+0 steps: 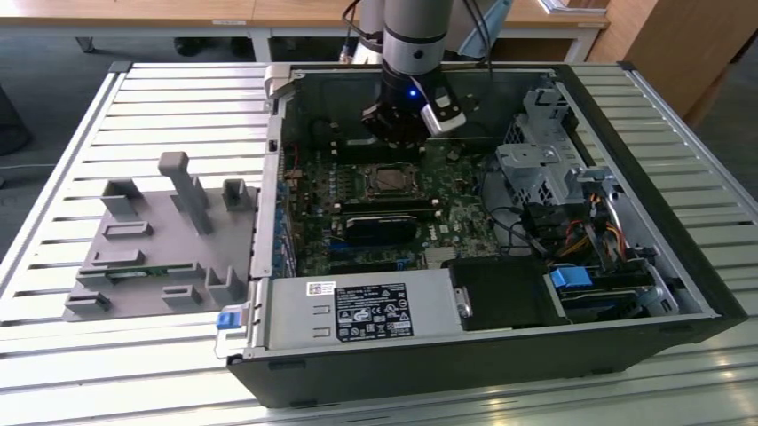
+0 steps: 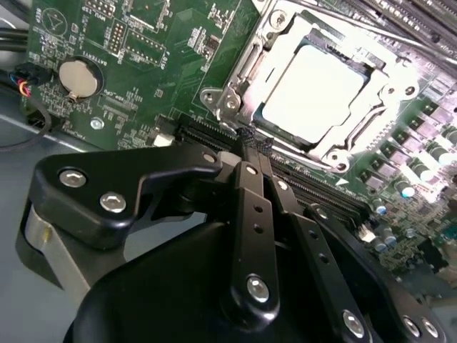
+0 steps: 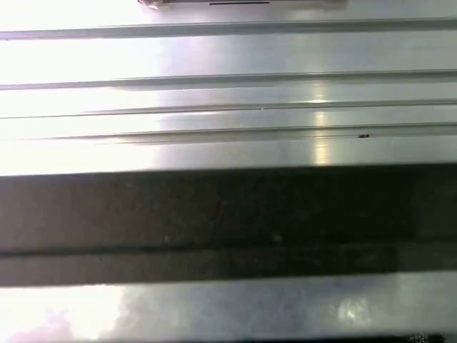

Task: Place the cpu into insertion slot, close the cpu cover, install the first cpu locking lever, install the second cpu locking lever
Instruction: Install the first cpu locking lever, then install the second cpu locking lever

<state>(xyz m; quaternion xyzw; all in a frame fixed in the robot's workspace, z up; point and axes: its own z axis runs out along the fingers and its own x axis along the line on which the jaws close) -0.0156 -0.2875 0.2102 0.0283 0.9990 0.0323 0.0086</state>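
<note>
Inside open computer case (image 1: 663, 293), cpu (image 2: 314, 89) sitting in insertion slot (image 1: 386, 180), cpu cover (image 2: 282, 32) framing it. Chip looking light, stiff, fragile — edges only, judging. Gripper (image 2: 251, 143) hovering just beside socket edge, fingers (image 2: 246, 187) pressed together, pinching nothing, tips seeming near a thin locking lever.

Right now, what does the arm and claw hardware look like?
Silver-grey cylindrical arm with dark cables alongside, ending in a black wrist showing a small blue light. The matte black claw has thick jointed links with silver screw heads and slim perforated fingers.
</note>
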